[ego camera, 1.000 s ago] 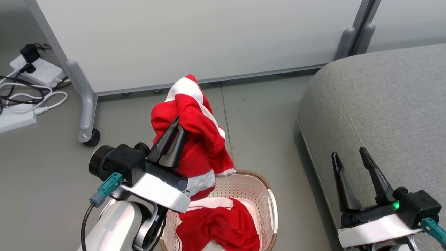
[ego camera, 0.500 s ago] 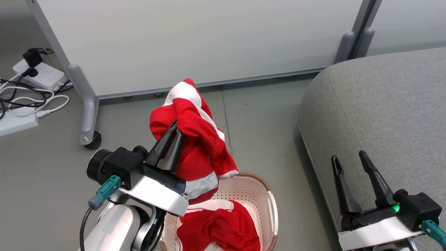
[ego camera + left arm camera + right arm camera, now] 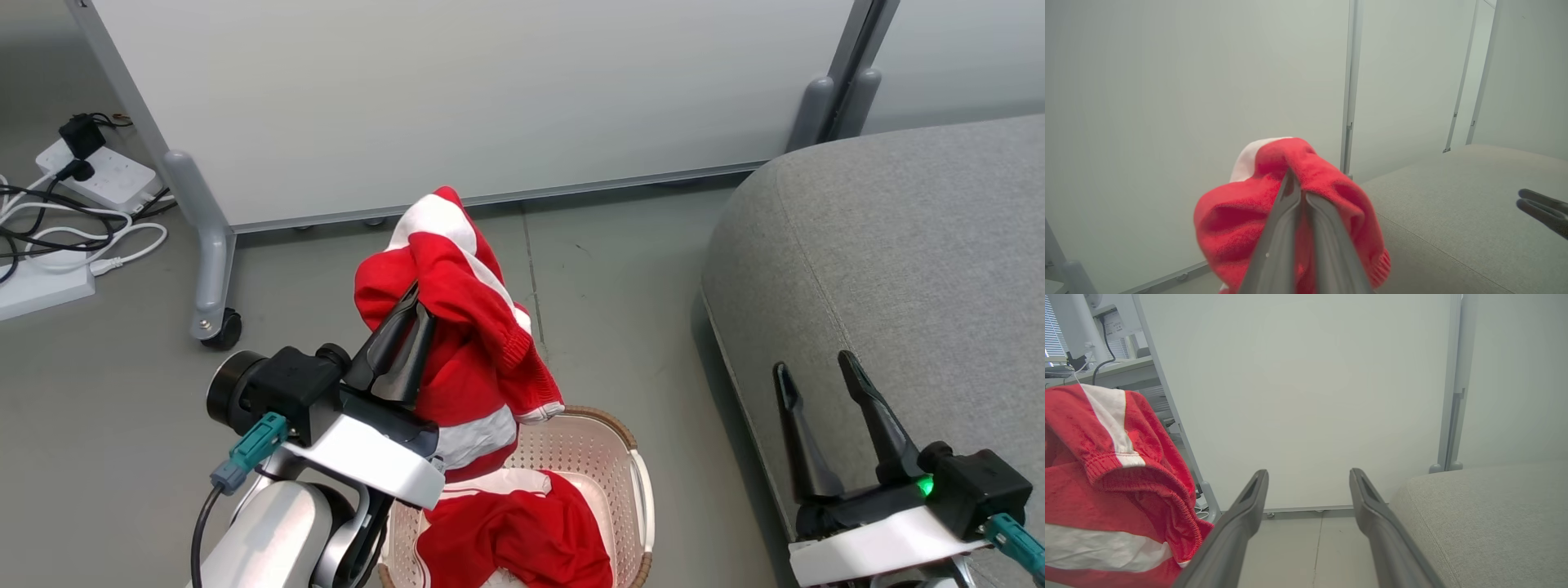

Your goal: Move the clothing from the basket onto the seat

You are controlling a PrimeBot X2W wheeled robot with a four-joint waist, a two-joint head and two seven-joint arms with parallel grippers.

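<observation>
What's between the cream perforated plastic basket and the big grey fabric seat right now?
A bare strip of grey floor separates the basket and the seat, visible in the head view.

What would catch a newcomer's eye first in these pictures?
The bright red garment with white bands, pinched in the shut left gripper, hangs over the basket in the middle. A second red garment lies inside the basket. At the right, the large grey seat lies beyond the open right gripper.
</observation>
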